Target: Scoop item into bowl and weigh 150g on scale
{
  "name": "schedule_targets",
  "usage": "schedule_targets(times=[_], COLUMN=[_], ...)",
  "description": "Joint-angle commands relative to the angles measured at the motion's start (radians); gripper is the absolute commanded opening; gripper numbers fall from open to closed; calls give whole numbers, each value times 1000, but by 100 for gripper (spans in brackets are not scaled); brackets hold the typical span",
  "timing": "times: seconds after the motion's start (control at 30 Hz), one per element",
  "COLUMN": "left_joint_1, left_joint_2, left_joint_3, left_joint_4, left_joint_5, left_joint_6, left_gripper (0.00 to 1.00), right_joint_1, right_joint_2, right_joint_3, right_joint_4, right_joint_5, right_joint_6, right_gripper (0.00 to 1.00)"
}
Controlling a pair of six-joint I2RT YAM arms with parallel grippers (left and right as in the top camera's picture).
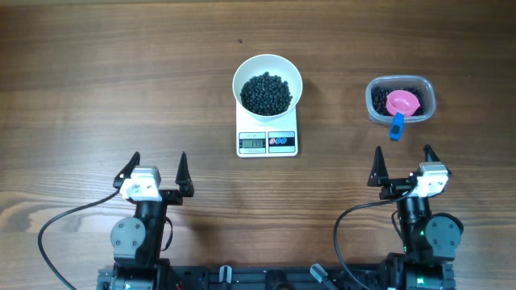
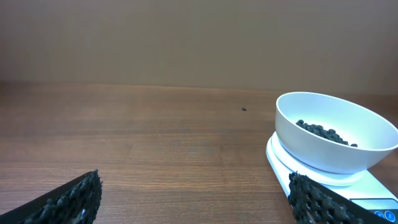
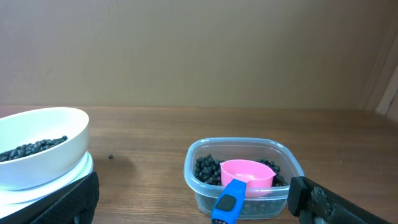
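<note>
Bowl (image 1: pixel 241 74): white, round, sitting on the scale (image 1: pixel 290 129) at table (image 1: pixel 81 80) centre.
Beans (image 1: pixel 267 93): dark heap in the bowl bottom; more lie in the tub (image 1: pixel 369 103).
Scale: white, square; display (image 1: pixel 253 143) lit on the near edge, digits too small to read.
Tub: clear plastic, right of the scale and apart from it.
Scoop (image 1: pixel 403 103): pink cup resting on the tub's beans, blue handle (image 1: pixel 396 127) hanging over the near rim.
Stray bean (image 1: pixel 240 42): alone on the table, far-left of the bowl.
Left gripper (image 1: pixel 158 157): near left, jaws spread wide, holding nothing.
Right gripper (image 1: pixel 403 150): near right, just nearer than the tub, jaws spread wide, holding nothing.
</note>
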Motion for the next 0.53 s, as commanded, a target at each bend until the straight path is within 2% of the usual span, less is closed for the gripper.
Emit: schedule_targets(times=[0.0, 0.5], left_joint_1=[4, 4], left_joint_2=[-11, -11], left_joint_3=[-8, -8], left_joint_4=[3, 3], left_joint_5=[-6, -6], left_joint_6=[-13, -13], left_gripper=[100, 100], right_joint_1=[4, 4], right_joint_2=[-14, -14], right_joint_3=[-2, -2], right_joint_4=[4, 4], right_joint_5=[-16, -16], right_joint_6=[11, 11], right_gripper=[100, 100])
